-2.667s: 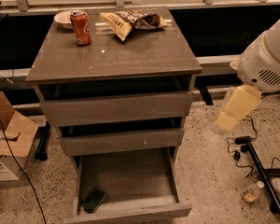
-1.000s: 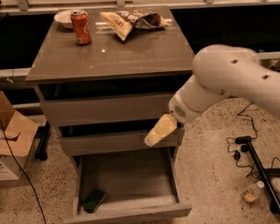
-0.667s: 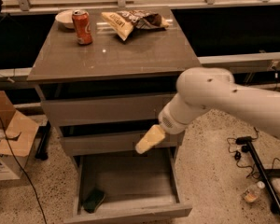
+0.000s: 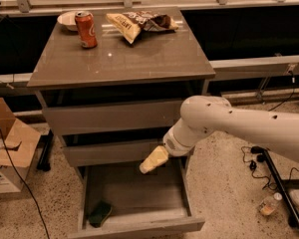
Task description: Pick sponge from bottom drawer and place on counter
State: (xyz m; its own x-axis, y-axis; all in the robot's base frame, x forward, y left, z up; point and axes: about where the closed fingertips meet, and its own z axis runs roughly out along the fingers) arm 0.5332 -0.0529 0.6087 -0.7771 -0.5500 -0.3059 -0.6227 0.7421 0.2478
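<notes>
My jaws hang near the centre of the frame, in front of the middle drawer [image 4: 109,152] and just above the pulled-out bottom drawer [image 4: 139,198] — whether they are spread or pressed together I cannot tell. The sponge [image 4: 100,213] lies in that drawer's lower-left corner, well apart from them. Higher up, the bench [image 4: 139,59] carries a red can [image 4: 85,29], a snack bag [image 4: 139,23] and a white bowl [image 4: 67,19] — all along its far edge.
</notes>
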